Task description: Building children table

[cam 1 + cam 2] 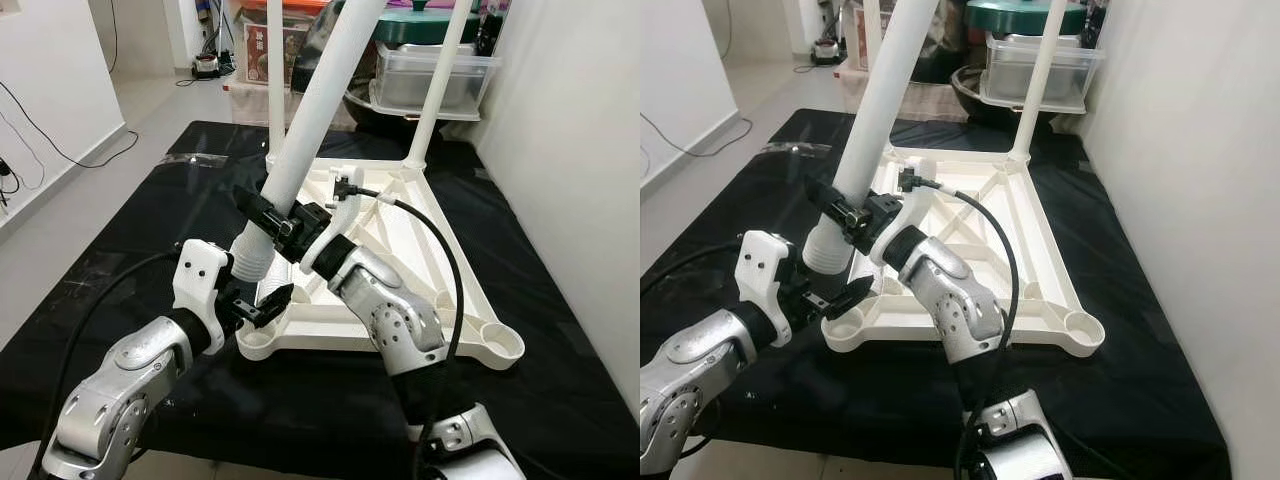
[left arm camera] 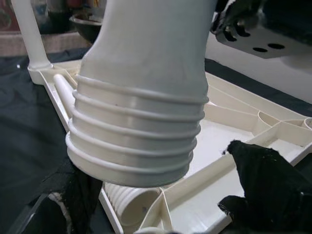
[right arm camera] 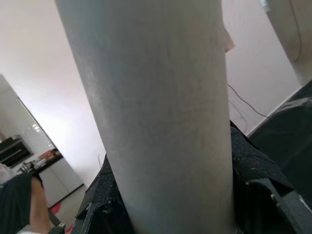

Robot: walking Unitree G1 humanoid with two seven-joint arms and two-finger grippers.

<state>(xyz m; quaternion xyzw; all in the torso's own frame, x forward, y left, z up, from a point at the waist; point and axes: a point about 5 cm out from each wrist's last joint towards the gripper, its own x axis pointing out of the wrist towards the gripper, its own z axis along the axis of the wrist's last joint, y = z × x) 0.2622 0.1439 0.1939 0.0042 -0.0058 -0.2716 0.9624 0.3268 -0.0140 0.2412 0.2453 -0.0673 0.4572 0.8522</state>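
A white plastic tabletop (image 1: 420, 240) lies upside down on a black cloth. Two white legs (image 1: 275, 80) (image 1: 437, 90) stand upright in its far corners. My right gripper (image 1: 285, 222) is shut on a third leg (image 1: 320, 110) and holds it tilted. That leg's threaded end (image 2: 136, 131) hangs just above the near-left corner socket (image 2: 134, 207), apart from it. My left gripper (image 1: 262, 305) is open at that corner, one black finger (image 2: 263, 190) on each side of the threaded end. The near-right corner socket (image 1: 497, 345) has nothing in it.
The black cloth (image 1: 150, 220) covers a table under the tabletop. A white wall (image 1: 580, 150) runs close along the right. Clear plastic boxes (image 1: 430, 75) and other stored items stand at the back. A black cable (image 1: 50, 140) lies by the left wall.
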